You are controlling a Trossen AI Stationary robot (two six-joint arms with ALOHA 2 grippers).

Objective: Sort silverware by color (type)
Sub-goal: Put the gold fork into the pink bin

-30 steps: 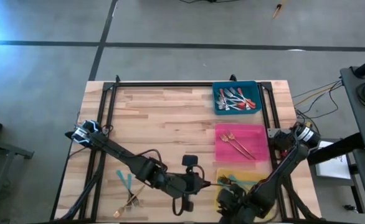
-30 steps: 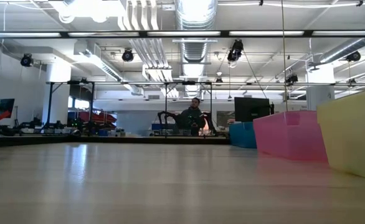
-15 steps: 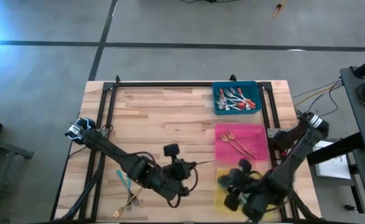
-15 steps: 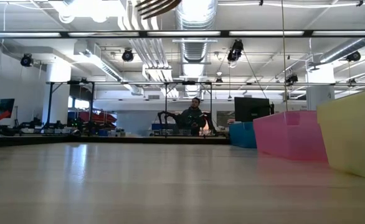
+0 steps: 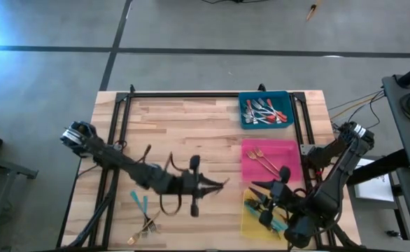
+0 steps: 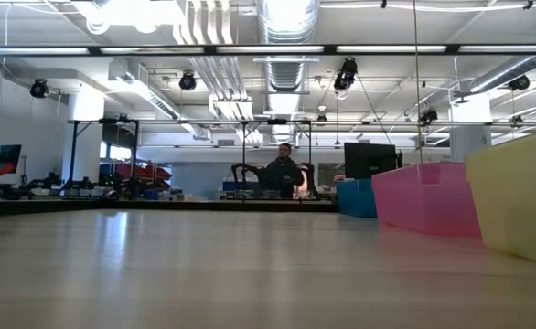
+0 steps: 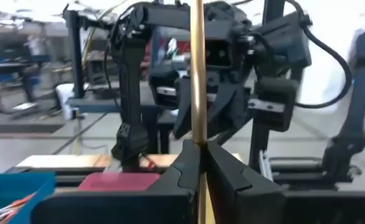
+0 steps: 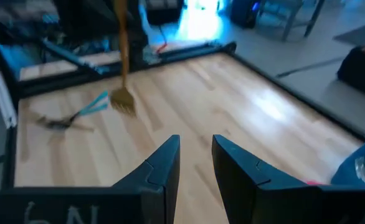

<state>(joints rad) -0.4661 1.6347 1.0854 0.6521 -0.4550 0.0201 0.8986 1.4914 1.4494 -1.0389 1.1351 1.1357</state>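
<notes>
High view: left gripper (image 5: 222,183), clenched on a gold fork (image 7: 197,74), hangs over the table (image 5: 191,126) near its middle, just left of the pink tray (image 5: 289,148). Right gripper (image 5: 255,192) hovers over the yellow tray (image 5: 245,222) with its fingers parted and nothing between them. No writing can be read; marks on the right gripper's body in the right wrist view are too blurred. Red-handled forks (image 5: 264,112) lie in the blue tray (image 5: 242,112), two gold ones in the pink, teal forks (image 5: 275,217) in the yellow. Loose forks (image 5: 143,213) remain at the table's near left. A person (image 6: 282,172) sits far behind.
</notes>
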